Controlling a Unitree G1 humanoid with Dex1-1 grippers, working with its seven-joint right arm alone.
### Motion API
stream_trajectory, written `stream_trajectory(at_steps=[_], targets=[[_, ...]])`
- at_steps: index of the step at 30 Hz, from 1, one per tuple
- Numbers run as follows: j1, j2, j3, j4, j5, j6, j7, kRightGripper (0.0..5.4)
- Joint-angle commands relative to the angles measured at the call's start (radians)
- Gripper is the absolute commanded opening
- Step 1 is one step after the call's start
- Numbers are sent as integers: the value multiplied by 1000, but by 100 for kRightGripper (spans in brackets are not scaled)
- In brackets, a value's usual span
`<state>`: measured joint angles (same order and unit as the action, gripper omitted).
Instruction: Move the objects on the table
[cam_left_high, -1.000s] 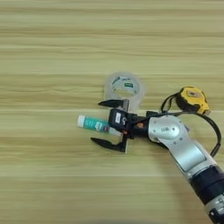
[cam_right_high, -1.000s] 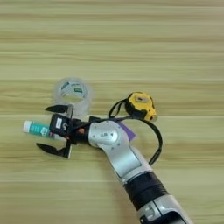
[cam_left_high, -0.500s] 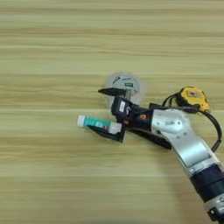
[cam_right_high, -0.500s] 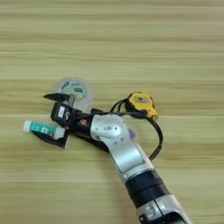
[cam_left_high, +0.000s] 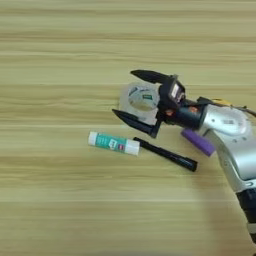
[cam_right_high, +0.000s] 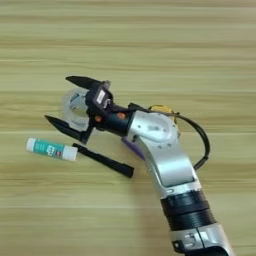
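Two black fingers of the gripper (cam_left_high: 132, 97) spread wide around the clear tape roll (cam_left_high: 139, 98); glue stick (cam_left_high: 113, 143), pen (cam_left_high: 167, 154) just below it.

Right eye view: tape measure (cam_right_high: 162, 109) right of the roll, table (cam_right_high: 150, 40) underneath.

Clear tape roll (cam_left_high: 141, 98) is lying flat on the wooden bench (cam_left_high: 60, 50). White-and-teal glue stick (cam_left_high: 113, 143) is lying on its side just below it, slim black pen (cam_left_high: 166, 155) angling off its right end, purple cylinder (cam_left_high: 198, 142) sitting further right. Yellow tape measure (cam_right_high: 161, 109) is mostly hidden.
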<state>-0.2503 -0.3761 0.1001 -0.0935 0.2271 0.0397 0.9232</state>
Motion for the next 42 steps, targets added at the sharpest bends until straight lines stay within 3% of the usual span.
stream_trajectory(at_steps=[1,10,16,28,34,42], targets=[[-28,-58,-54,-62,65,22,22,538],[48,-150,-87,-75,83,82,87,538],[103,-192,-67,-64,51,91,117,538],[145,-211,-28,51,-63,15,129,538],[118,-206,-11,134,-166,-72,67,538],[93,-206,-15,218,-206,-136,44,538]])
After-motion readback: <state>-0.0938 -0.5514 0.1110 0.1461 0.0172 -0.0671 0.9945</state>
